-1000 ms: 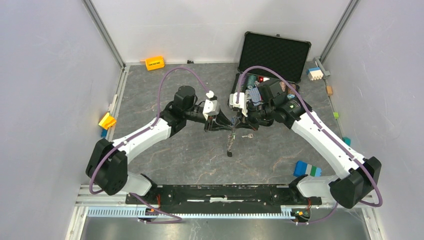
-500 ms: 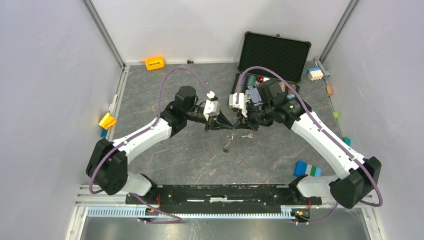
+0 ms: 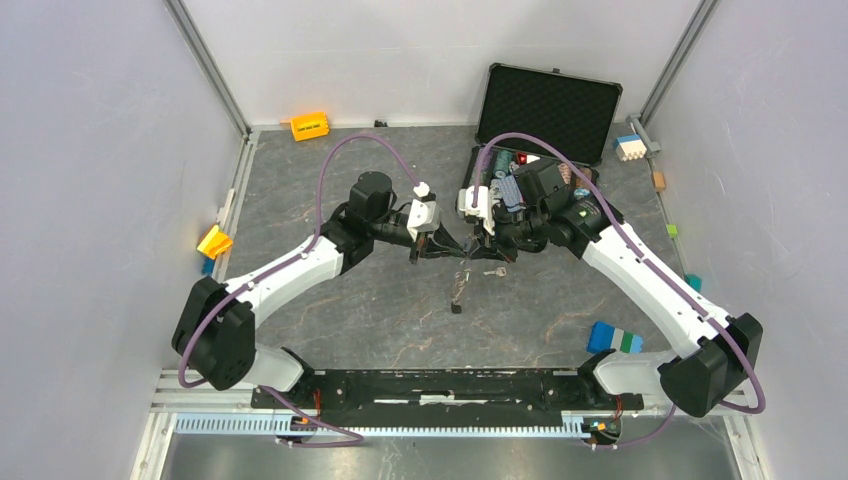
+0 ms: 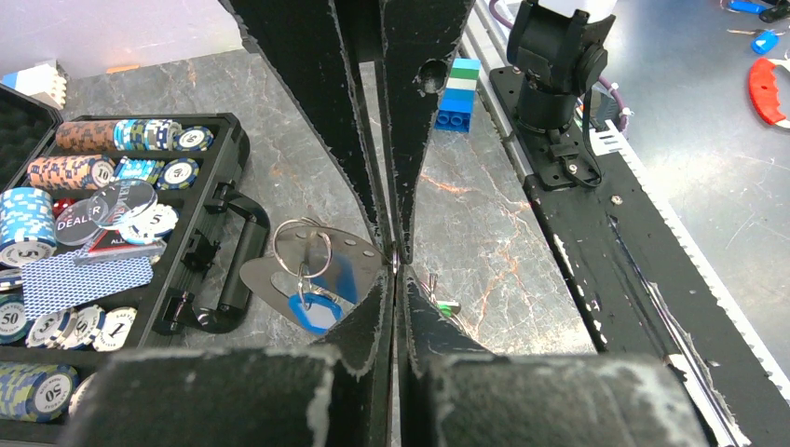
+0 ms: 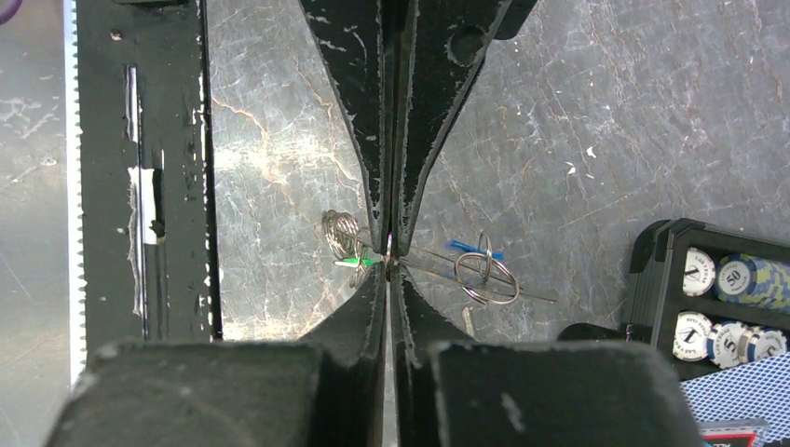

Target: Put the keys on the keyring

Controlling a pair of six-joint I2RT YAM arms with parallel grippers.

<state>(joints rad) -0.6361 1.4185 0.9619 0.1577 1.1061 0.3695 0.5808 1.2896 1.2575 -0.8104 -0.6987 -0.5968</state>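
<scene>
My two grippers meet above the middle of the table. The left gripper [image 3: 452, 249] [image 4: 394, 264] is shut on the rim of the keyring [image 4: 359, 270], a shiny silver oval held off the table. The right gripper [image 3: 474, 240] [image 5: 389, 250] is shut on the same oval, seen edge-on [image 5: 522, 292]. A round split ring [image 4: 303, 248] [image 5: 486, 277] with a blue tag [image 4: 312, 313] hangs on the oval. The chain [image 3: 460, 280] hangs down with the green tag [image 5: 354, 263] [image 4: 448, 308] and dark fob [image 3: 456, 307]. One small silver key [image 3: 492, 271] lies on the table beside the chain.
An open black case [image 3: 545, 105] with poker chips [image 4: 88, 172] and cards stands just behind the right gripper. Toy bricks lie around the table: orange [image 3: 309, 126], yellow [image 3: 214, 241], blue-green [image 3: 613, 338], white-blue [image 3: 629, 147]. The black base rail [image 3: 440, 385] runs along the near edge.
The hanging chain and dark fob have swung slightly, left and up, then back down. The left gripper has just closed and the right one stays shut, both together in nearly the same place.
</scene>
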